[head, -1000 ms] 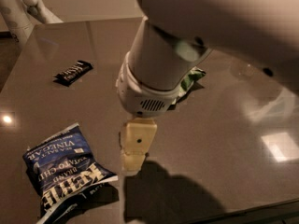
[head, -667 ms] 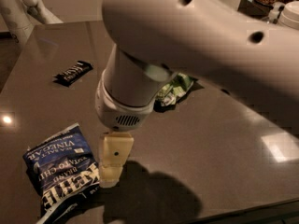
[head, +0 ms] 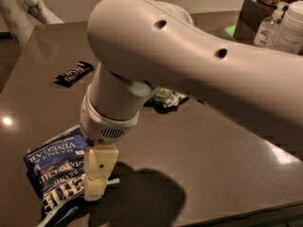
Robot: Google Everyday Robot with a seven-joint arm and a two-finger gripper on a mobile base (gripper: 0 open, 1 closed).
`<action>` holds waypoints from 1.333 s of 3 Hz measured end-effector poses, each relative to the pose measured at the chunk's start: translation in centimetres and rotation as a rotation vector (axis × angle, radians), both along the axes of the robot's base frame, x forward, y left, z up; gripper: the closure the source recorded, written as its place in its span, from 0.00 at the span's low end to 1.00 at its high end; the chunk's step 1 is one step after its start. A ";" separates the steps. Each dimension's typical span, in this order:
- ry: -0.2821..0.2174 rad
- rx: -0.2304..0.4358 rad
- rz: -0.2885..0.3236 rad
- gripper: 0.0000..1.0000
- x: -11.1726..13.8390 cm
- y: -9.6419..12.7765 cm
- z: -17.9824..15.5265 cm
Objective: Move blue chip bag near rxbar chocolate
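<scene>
The blue chip bag (head: 57,171) lies flat on the dark table at the lower left, white lettering up. The rxbar chocolate (head: 74,73), a small black bar, lies farther back at the upper left, well apart from the bag. My gripper (head: 97,188) hangs from the big white arm and sits over the bag's right edge, low to the table. A green chip bag (head: 165,98) lies at the centre, partly hidden behind the arm.
The dark table (head: 213,150) has its front edge at the lower right. Bottles and jars (head: 279,27) stand on a shelf at the upper right. A white robot part (head: 23,8) stands at the upper left corner.
The arm has swung left and toward the camera, and the gripper has moved from right of the blue bag to over its right edge. The bag and bar have not moved.
</scene>
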State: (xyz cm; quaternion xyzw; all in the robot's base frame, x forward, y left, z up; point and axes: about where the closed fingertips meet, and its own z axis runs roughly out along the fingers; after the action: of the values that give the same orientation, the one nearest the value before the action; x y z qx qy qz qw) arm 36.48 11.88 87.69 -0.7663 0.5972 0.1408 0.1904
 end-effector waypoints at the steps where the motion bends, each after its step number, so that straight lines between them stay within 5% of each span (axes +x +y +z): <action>1: 0.005 -0.003 0.061 0.00 -1.3 1.2 -1.1; 2: 0.020 -0.024 0.096 0.15 -1.8 2.0 -2.4; 4: 0.030 -0.021 0.098 0.62 -1.0 2.0 -2.1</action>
State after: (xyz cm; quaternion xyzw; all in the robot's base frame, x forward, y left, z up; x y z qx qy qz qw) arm 35.50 13.87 85.63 -0.7945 0.5631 0.1552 0.1661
